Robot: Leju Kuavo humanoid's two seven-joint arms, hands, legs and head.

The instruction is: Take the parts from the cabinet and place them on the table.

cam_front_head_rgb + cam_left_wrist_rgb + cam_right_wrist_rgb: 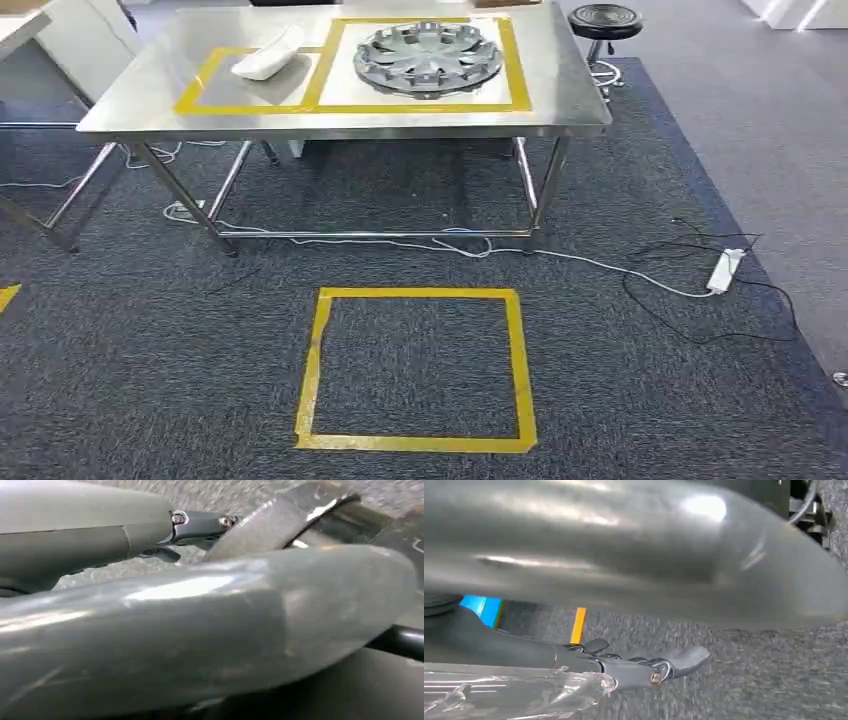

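On the steel table (560,105), a silver hubcap (427,57) lies inside the larger yellow tape frame. A white curved part (266,56) lies in the smaller frame to its left. My left hand (165,625) hangs over grey carpet; its thick grey thumb looms close to the camera and its dark fingers (200,522) stretch out straight with nothing in them. My right hand (624,605) hangs the same way, thumb broad and near, fingers (664,664) straight and apart from it, holding nothing.
A yellow tape square (415,370) marks the carpet in front of the table. A white power strip (724,270) and black and white cables trail across the floor at the right. A black stool (604,22) stands behind the table's right end.
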